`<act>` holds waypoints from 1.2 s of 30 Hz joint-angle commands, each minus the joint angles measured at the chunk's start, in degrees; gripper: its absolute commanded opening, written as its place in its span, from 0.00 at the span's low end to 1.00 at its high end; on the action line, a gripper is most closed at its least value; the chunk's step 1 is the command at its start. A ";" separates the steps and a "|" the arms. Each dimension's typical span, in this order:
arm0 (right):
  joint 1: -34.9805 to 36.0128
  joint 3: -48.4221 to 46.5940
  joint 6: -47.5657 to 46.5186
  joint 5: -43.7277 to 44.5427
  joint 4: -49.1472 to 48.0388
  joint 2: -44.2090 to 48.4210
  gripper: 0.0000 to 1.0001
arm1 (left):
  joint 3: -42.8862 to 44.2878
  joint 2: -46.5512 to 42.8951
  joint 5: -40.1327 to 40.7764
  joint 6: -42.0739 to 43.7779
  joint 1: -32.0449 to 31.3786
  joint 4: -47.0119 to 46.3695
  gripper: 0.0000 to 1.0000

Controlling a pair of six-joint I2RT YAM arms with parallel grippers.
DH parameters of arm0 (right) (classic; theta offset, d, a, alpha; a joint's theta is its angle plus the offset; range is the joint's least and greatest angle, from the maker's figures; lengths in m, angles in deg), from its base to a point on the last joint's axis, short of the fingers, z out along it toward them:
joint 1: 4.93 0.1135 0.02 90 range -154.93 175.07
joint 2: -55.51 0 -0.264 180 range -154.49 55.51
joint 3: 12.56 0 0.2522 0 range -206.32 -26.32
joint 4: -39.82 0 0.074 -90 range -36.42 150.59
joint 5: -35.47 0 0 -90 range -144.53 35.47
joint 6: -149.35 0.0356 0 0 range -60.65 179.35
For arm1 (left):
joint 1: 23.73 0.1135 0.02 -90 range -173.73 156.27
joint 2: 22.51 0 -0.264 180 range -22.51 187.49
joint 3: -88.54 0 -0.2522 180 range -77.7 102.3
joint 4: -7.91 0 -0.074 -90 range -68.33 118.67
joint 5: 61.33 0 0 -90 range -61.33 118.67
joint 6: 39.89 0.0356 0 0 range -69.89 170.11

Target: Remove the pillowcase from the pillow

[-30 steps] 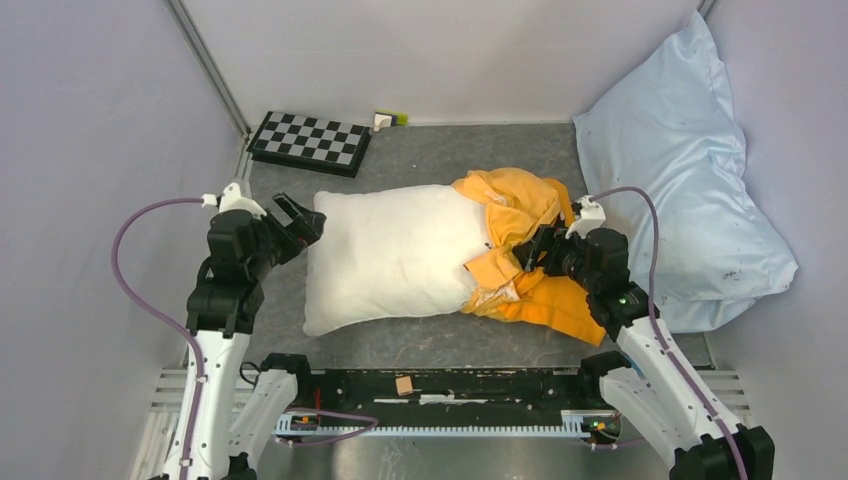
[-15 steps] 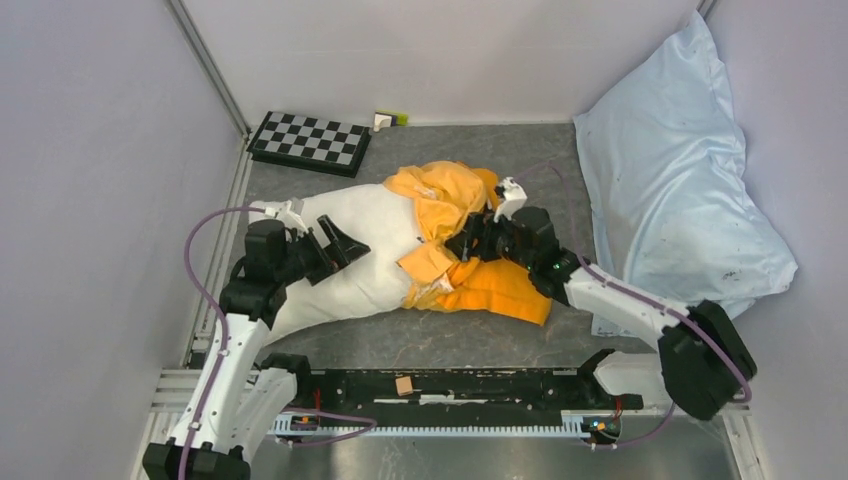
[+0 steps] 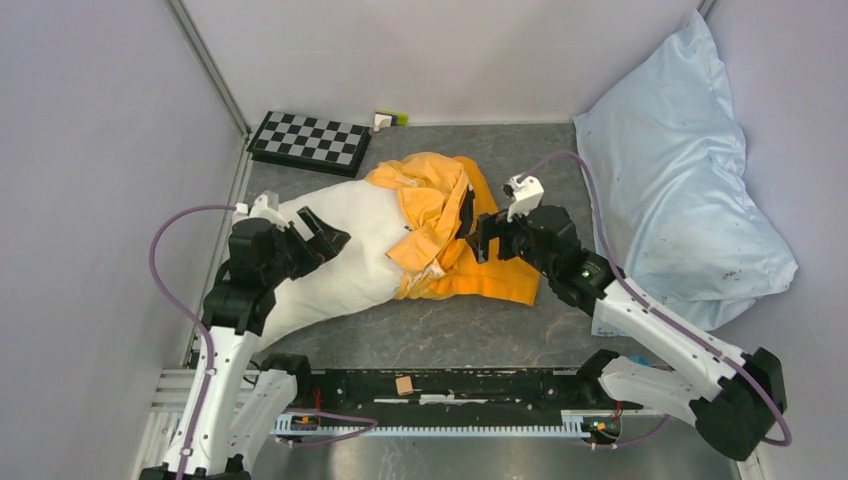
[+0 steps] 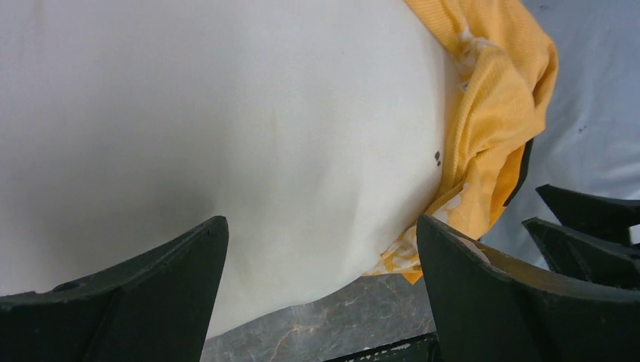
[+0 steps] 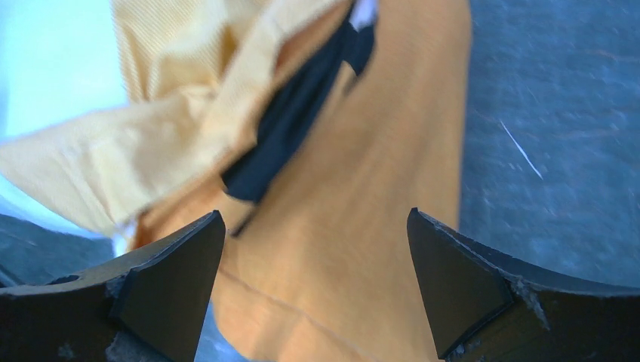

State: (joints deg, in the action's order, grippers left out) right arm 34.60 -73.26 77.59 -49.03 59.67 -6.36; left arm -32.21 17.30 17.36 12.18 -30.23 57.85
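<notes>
Running both grippers wide open, gripping nothing. We're hovering the left gripper (image 3: 328,234) at the bare white end of the pillow (image 3: 345,255), jaws spread and not pinching. We're holding the right gripper (image 3: 474,236) open just over the pillowcase (image 3: 432,205), which is lying bunched around the pillow's other end and trailing onto the table (image 3: 560,170). We're judging it past halfway: most of the pillow is showing, and one end is waiting to be cleared.
</notes>
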 commanded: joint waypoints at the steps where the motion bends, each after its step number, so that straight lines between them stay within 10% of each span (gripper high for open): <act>1: -0.09 5.95 -2.75 6.71 9.41 6.63 0.98 | 3.57 -1.98 0.74 2.03 -0.04 2.25 1.00; 16: -0.08 18.12 -2.73 5.60 13.58 9.87 0.96 | -2.86 7.30 14.48 -1.42 0.04 1.27 1.00; 20: -0.15 17.80 -1.98 14.70 9.63 7.71 0.49 | -1.73 7.10 24.64 -6.50 0.96 5.04 1.00; 23: -0.13 15.94 -1.75 17.13 7.63 3.87 0.41 | -6.05 3.99 28.09 -12.56 0.93 1.54 0.99; 27: -0.20 13.57 -0.44 22.08 6.92 0.87 0.00 | -12.16 4.91 29.86 -18.09 0.95 -3.57 0.99; 36: -12.23 8.99 4.39 31.30 7.92 8.14 0.00 | -16.20 17.17 31.93 -25.48 1.77 -7.06 0.99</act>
State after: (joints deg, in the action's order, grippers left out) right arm 29.28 -58.99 79.53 -27.72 67.96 -1.53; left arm -43.05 29.08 42.32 -8.87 -30.19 47.82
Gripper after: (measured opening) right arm 0.011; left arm 0.986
